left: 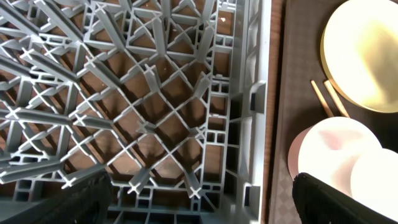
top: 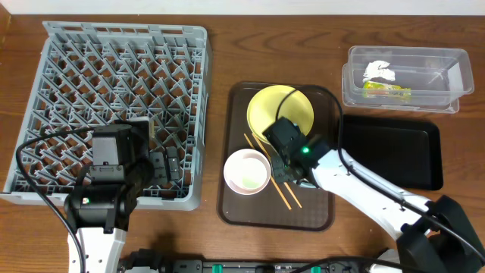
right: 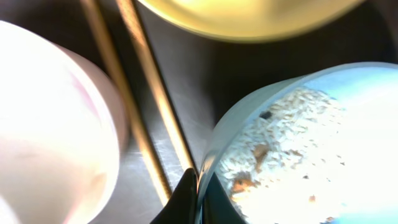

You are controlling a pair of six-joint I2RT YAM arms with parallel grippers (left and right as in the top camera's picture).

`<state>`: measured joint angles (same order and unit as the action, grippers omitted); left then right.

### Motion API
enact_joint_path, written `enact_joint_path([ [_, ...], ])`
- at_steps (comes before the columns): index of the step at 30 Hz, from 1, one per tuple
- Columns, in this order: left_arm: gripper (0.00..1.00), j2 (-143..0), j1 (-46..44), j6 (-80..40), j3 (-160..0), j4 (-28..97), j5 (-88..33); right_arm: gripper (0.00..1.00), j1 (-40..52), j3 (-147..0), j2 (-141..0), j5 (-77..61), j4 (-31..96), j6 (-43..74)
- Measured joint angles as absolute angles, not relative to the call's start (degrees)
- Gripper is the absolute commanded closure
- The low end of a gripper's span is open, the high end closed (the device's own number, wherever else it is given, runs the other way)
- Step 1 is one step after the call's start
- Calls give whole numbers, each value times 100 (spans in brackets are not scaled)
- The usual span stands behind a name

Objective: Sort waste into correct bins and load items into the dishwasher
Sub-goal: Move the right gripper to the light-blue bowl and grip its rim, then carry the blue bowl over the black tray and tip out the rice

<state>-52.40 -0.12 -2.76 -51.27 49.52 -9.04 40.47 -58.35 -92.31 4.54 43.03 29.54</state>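
Note:
My right gripper [right: 200, 186] is shut on the rim of the light blue bowl [right: 348, 81], one finger inside and one outside. Whitish rice scraps [right: 273, 137] lie in that bowl. From overhead the right gripper [top: 292, 163] covers the bowl on the brown tray [top: 326, 216]. Beside it are the wooden chopsticks [top: 288, 199], the pale pink-white bowl [top: 246, 171] and the yellow plate [top: 284, 110]. My left gripper [left: 202, 199] hangs open and empty over the near right corner of the grey dish rack [top: 114, 76].
A clear tub [top: 405, 76] at the back right holds a white tissue [top: 379, 72] and a green-and-orange wrapper [top: 386, 91]. A shallow black tray [top: 390, 152] sits in front of it, right of the brown tray. The rack fills the table's left side.

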Motion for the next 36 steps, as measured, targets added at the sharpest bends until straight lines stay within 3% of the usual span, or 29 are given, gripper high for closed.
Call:
enact_joint_path([
  [8,6,-5240,-12,-279,-5127,4954,-906,99,3726,-6803,-9227,504,4906,2473],
  [16,6,-5240,-12,-276,-5127,4954,-906,99,2729,-6919,-8989,274,5028,2294],
  [36,6,-5240,-12,-276,-5127,4954,-906,99,-825,-6272,-8884,-3677,4613,1028],
])
